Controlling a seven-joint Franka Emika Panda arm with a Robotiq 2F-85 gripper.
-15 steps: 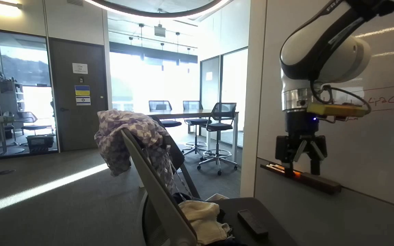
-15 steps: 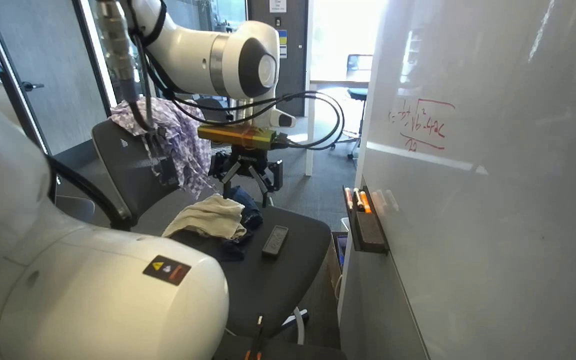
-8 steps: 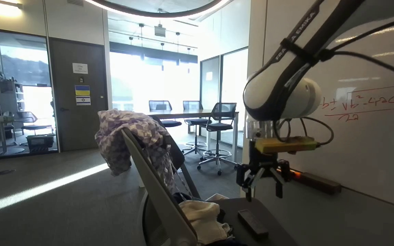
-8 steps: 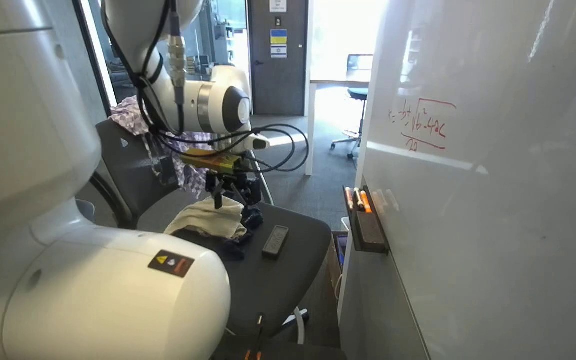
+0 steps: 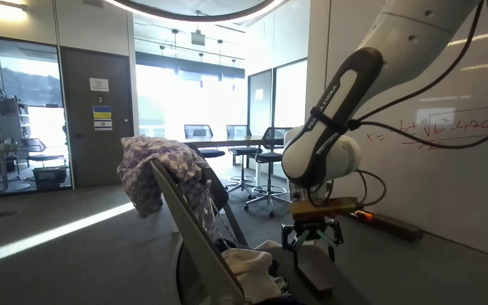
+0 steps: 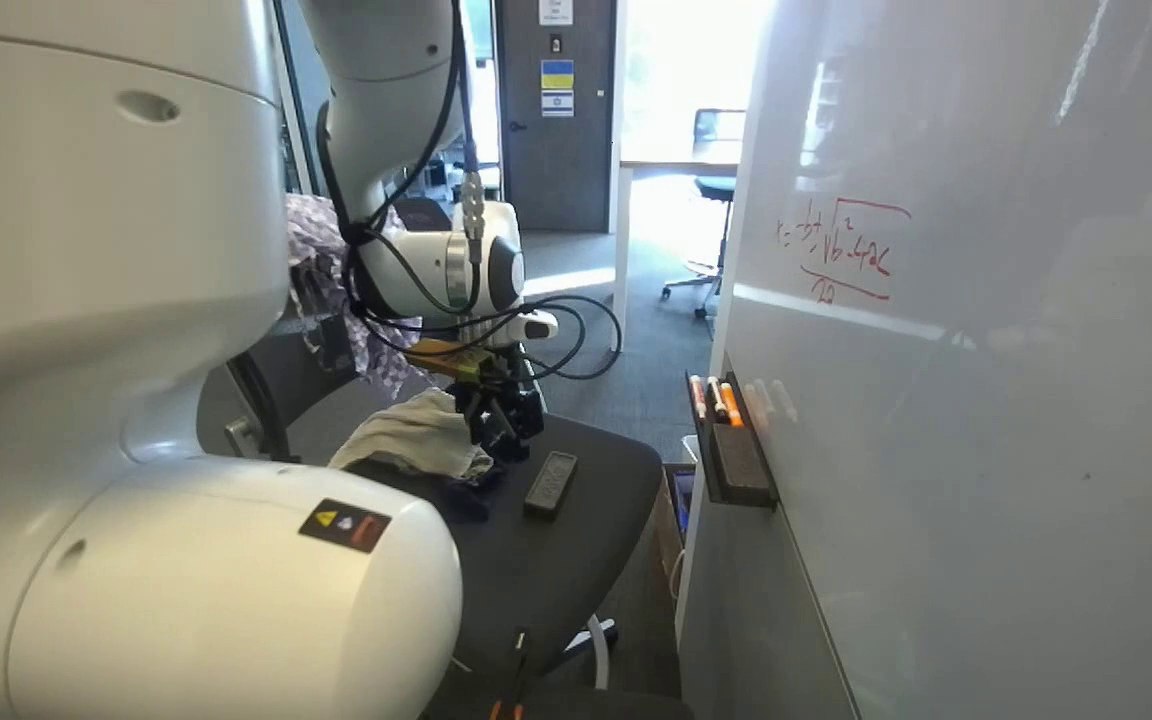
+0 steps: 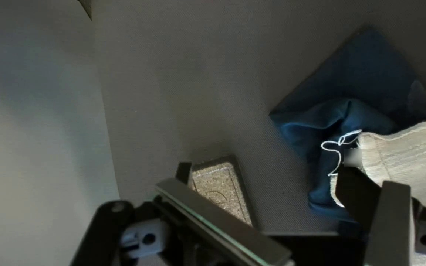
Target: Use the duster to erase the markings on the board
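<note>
- While the gripper (image 5: 314, 256) hangs over a chair seat (image 6: 571, 560), its fingers (image 7: 183, 173) stand wide apart.
- The duster (image 6: 550, 484) lies flat on that seat, near the gripper; whether a fingertip touches it, I cannot tell.
- In the wrist view, one finger hides part of the duster, leaving its upper end in sight.
- Beside it on the seat lies a crumpled dark blue cloth (image 7: 329, 116), with a cream cloth (image 6: 421, 435) partly over it; the opposite finger stands in front of both in the wrist view.
- A purple-and-white patterned cloth (image 5: 159, 169) drapes over the backrest (image 5: 197, 235).
- Near the chair seat rises the white board (image 6: 996, 500), bearing the red markings (image 6: 851, 250), a handwritten formula.
- In an exterior view, a black cable (image 5: 456, 147) passes in front of part of the markings.
- Along the board's lower edge, a dark ledge (image 6: 705, 450) holds three markers (image 6: 716, 399) and a brown block (image 6: 742, 465).
- In an exterior view, the arm (image 6: 226, 590) fills the foreground and covers part of the backrest.
- Farther back stand a table (image 5: 239, 142), swivel chairs (image 5: 268, 158) and a dark door (image 5: 93, 156).
</note>
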